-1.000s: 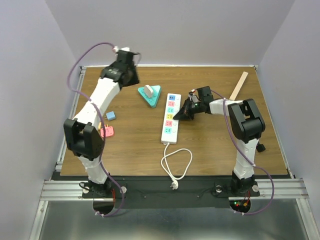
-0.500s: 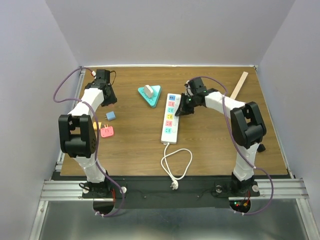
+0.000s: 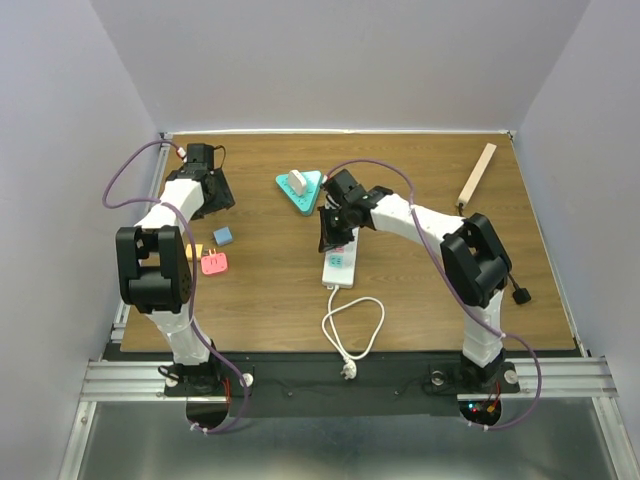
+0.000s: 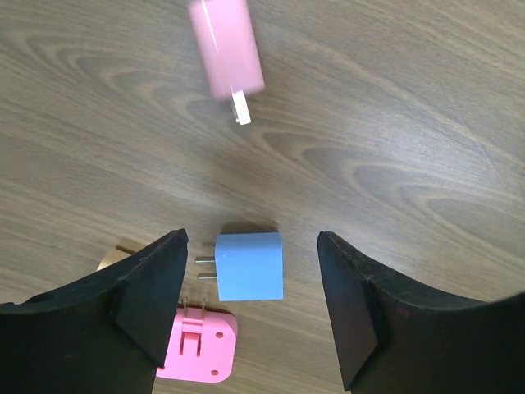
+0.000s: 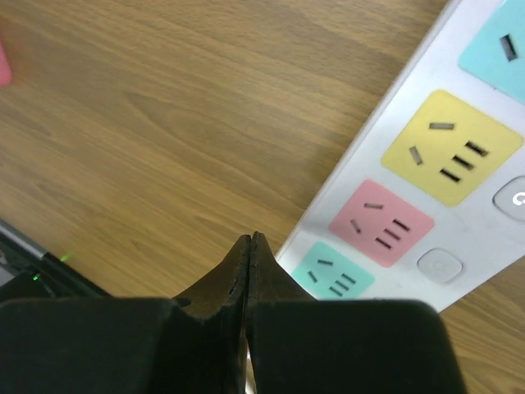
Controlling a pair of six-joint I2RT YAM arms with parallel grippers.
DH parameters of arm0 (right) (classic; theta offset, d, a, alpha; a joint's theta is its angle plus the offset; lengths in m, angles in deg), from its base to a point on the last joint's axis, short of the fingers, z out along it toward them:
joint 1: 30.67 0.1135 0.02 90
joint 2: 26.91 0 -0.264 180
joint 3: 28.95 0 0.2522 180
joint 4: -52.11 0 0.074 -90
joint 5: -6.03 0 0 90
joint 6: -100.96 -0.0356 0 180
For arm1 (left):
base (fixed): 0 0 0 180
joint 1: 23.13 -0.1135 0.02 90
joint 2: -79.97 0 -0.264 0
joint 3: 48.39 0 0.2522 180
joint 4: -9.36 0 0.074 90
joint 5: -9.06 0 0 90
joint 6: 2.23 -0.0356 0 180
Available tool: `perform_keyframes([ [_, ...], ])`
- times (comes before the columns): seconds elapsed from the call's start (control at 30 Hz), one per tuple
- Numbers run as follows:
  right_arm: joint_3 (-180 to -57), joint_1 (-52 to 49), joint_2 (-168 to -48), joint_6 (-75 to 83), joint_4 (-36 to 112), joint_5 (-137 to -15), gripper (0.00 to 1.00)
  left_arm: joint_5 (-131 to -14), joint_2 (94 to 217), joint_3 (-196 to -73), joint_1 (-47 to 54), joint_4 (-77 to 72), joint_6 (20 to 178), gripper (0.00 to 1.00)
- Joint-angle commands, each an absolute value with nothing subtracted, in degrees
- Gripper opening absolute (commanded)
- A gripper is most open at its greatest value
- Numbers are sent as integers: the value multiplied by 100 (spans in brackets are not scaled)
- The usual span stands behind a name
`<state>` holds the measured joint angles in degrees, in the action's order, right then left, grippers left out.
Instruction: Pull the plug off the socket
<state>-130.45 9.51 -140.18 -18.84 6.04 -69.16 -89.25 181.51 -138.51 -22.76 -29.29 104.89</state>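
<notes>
Probably calling for pinching the light, rigid white boxy plastic plug (image 3: 297, 182) by its flat sides, left end effector (image 4: 250, 243) spread, right end effector (image 5: 248, 244) pressed together.

The left arm (image 3: 165, 215) rises from its base and reaches far out, well to the left of the power strip (image 3: 340, 266), its elbow folded high and its wrist turned down towards the table. The left gripper (image 3: 210, 195) hangs above the wood with its black fingers (image 4: 148, 287) spread wide apart. The right arm (image 3: 420, 222) stretches from its base up and across to the left, forearm nearly level, ending over the middle of the power strip. The right gripper (image 5: 248, 242) points down at the strip's left edge, its fingers (image 5: 234, 271) pressed together, tips touching.
</notes>
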Motion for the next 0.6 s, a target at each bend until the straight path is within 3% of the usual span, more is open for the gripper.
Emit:
perform_keyframes([
  [0.0, -13323, 1098, -14266, -1910, 408, -7297, 1, -9183, 18017, -13791, -2400, -2910, 10535, 77],
  [0.23, -13482, 1327, -14863, -2086, 153, -7754, 0, -9131, 17640, -13870, -2409, -3077, 10640, 77],
  [0.33, -13447, 1301, -14943, -2287, -180, -8588, 0, -9017, 17394, -13809, -2409, -3156, 10684, 78],
  [0.57, -12614, 608, -14495, -2411, -348, -9328, 0, -8613, 16769, -13519, -2400, -3148, 10737, 78],
])
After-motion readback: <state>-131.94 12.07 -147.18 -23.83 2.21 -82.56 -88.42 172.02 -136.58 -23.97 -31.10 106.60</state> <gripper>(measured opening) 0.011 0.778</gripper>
